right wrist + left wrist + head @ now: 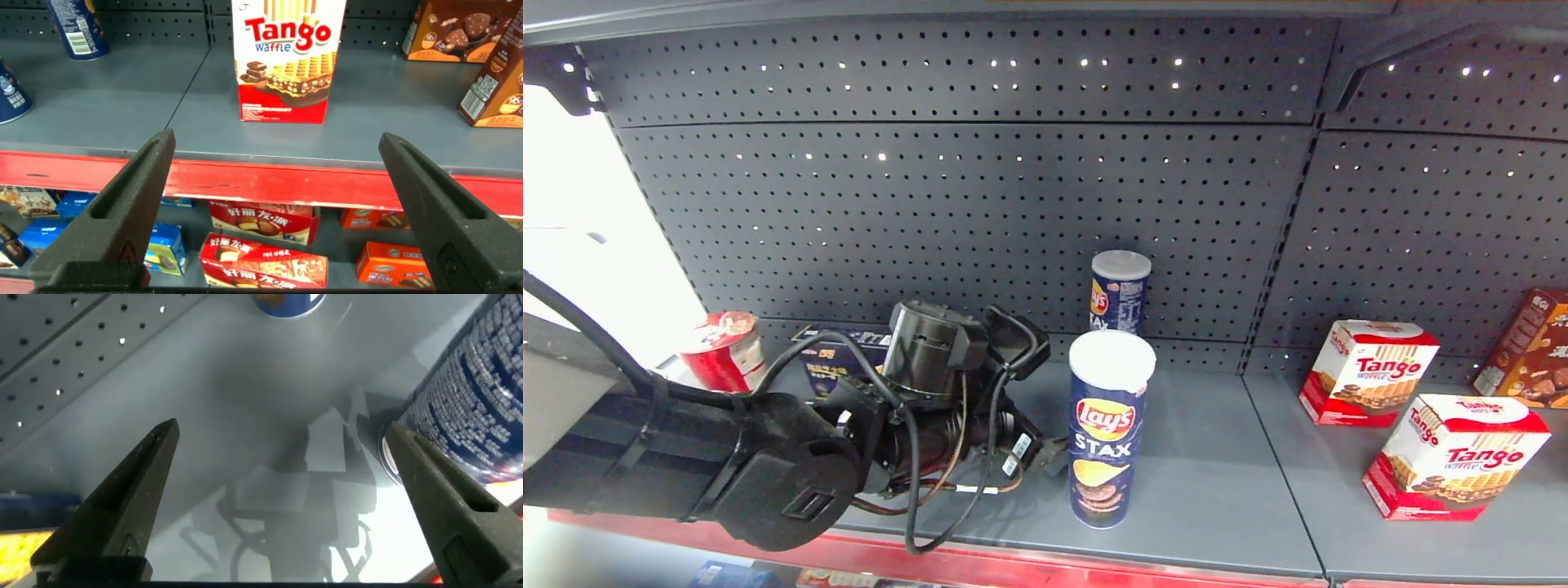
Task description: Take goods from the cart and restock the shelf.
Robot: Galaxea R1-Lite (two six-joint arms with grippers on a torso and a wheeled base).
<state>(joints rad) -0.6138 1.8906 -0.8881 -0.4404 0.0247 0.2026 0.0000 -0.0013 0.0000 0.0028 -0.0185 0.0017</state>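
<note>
Chips can [1111, 429] just beside spread left claw [280, 433]

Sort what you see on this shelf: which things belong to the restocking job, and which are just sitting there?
Job in hand: left gripper, open beside the front chips can; shelf.
Just sitting there: rear chips can, red cup, wafer boxes, brown box.
</note>
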